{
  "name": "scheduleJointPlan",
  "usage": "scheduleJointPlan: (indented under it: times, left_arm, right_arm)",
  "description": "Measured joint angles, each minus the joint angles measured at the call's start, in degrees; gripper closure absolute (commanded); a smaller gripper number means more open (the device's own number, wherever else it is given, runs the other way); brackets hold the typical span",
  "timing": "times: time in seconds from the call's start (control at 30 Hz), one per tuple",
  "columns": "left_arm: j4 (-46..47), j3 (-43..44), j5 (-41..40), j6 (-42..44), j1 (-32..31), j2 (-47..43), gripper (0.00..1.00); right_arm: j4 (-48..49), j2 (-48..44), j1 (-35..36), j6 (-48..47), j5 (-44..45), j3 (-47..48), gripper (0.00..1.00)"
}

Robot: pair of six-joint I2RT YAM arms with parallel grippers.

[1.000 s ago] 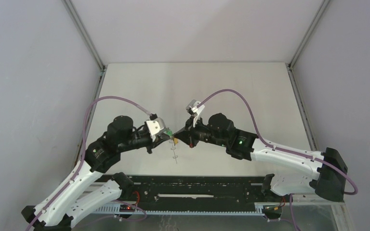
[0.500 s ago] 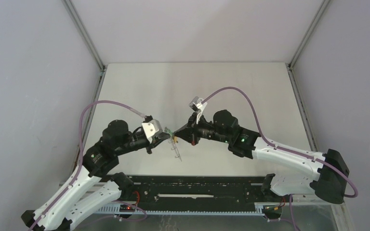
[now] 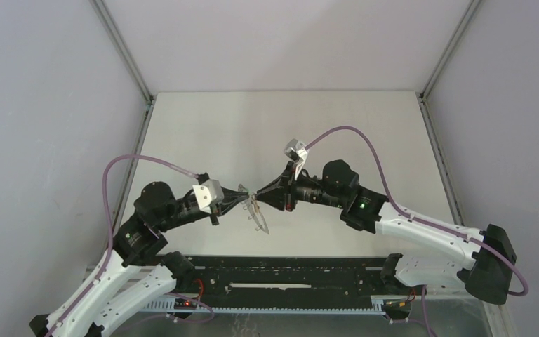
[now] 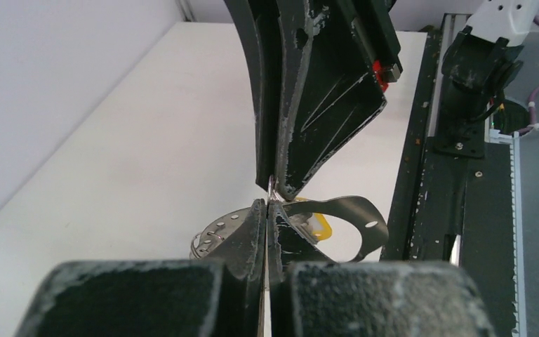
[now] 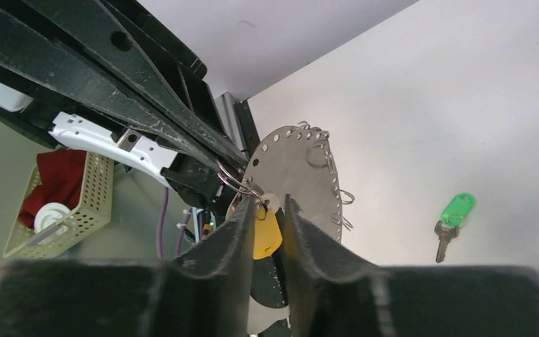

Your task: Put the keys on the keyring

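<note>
Two grippers meet tip to tip above the table (image 3: pixel 203 126). Left gripper (image 4: pixel 267 205): fingers pressed together on a rim loop (image 5: pixel 233 179) of the keyring (image 5: pixel 296 165), apparently to steady it. Right gripper (image 5: pixel 270 205): pinching the yellow key (image 5: pixel 267 237) at that loop, probably for threading. Green key (image 5: pixel 456 209): loose on the table at the ring's 3 o'clock, right wrist view.

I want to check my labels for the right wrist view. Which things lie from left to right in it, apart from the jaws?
yellow basket → keyring → green key. The yellow key overlaps the keyring, so I leave it out.
</note>
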Motion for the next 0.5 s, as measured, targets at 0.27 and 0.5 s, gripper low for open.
scheduleJointPlan:
  times: [0.27, 0.5]
  left_arm:
    - [1.25, 0.00, 2.10, -0.13, -0.07, -0.07, 1.00]
    - [1.25, 0.02, 4.61, -0.61, -0.07, 0.04, 1.00]
  right_arm:
    - [-0.31, -4.81, -1.88, -1.46, -3.61, -0.13, 0.40]
    - [-1.75, -8.83, -5.40, -5.16, -8.76, 0.66, 0.39]
